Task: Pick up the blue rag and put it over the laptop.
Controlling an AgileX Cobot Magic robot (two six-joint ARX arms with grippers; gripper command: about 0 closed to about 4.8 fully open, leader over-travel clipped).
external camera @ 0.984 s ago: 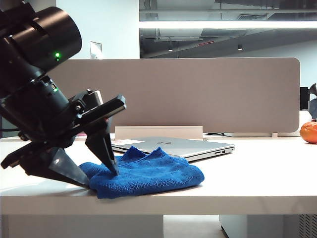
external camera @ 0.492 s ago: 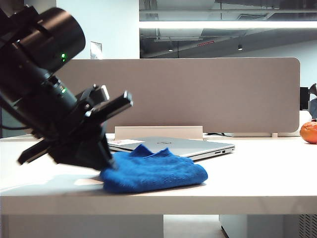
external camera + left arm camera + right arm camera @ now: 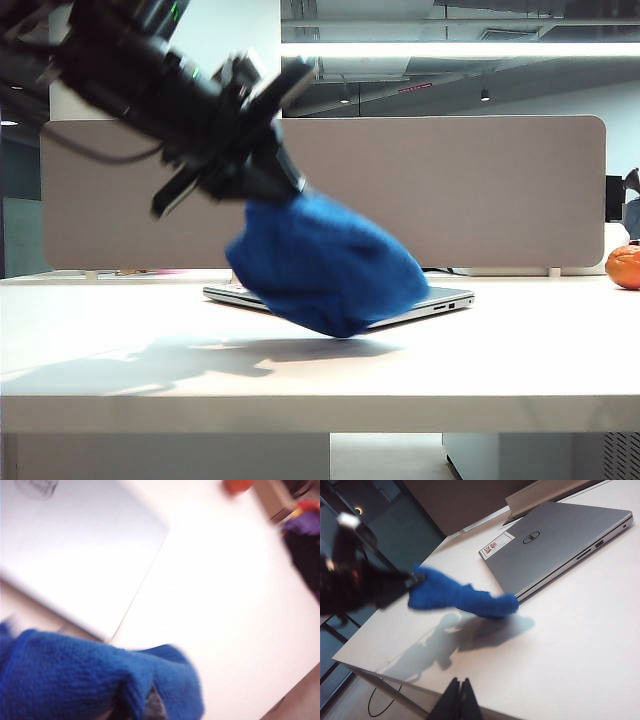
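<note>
The blue rag [image 3: 322, 265] hangs bunched in the air, off the table, in front of the laptop's left part. My left gripper [image 3: 283, 185] is shut on the rag's top and points down to the right. In the left wrist view the rag [image 3: 75, 680] covers the jaws, with only a grey fingertip [image 3: 156, 709] peeking out, and the laptop [image 3: 75, 555] lies beyond. The silver-grey laptop [image 3: 435, 299] lies closed on the white table. The right wrist view shows the rag [image 3: 462, 599] dangling beside the laptop [image 3: 555, 545]. My right gripper [image 3: 460, 700] is shut and empty over the table's near edge.
A grey partition panel [image 3: 450, 190] runs along the back of the table. An orange round object [image 3: 625, 268] sits at the far right. A white-and-red sticker [image 3: 496, 544] marks the laptop's lid corner. The table top lies close below the rag.
My left gripper closed on the rag, then rose and swung right, lifting the rag off the table until it hangs in front of the laptop.
</note>
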